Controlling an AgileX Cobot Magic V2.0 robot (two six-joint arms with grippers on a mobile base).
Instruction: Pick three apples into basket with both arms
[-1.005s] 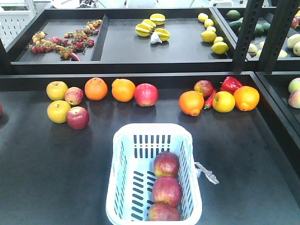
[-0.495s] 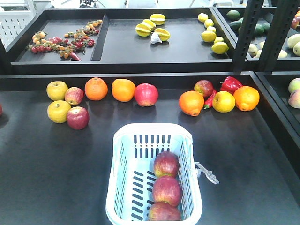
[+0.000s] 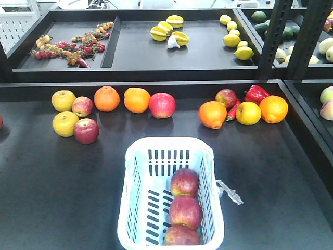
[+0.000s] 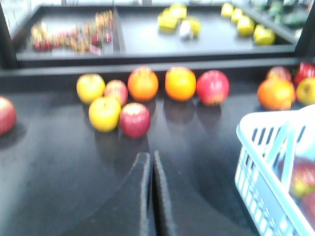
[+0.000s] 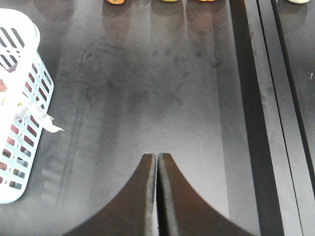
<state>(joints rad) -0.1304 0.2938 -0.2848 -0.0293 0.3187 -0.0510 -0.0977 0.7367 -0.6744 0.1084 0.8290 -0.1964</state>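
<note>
Three red apples [image 3: 184,182] [image 3: 185,211] [image 3: 182,236] lie in a row along the right side of the pale blue basket [image 3: 136,156] at the front of the dark table. The basket's corner [image 4: 256,147] shows at the right of the left wrist view, its wall [image 5: 19,44] at the left of the right wrist view. My left gripper [image 4: 151,156] is shut and empty above the table, left of the basket. On the basket's other side my right gripper [image 5: 157,157] is shut and empty over bare table. Neither arm shows in the front view.
More fruit lines the table's back: yellow apples [image 3: 63,100], red apples [image 3: 86,130] [image 3: 162,105], oranges [image 3: 106,98], a red pepper [image 3: 256,94]. A raised shelf [image 3: 156,70] with starfruit and lemons stands behind. A black upright [image 3: 273,36] rises at the right. A clear plastic scrap [image 3: 229,192] hangs off the basket.
</note>
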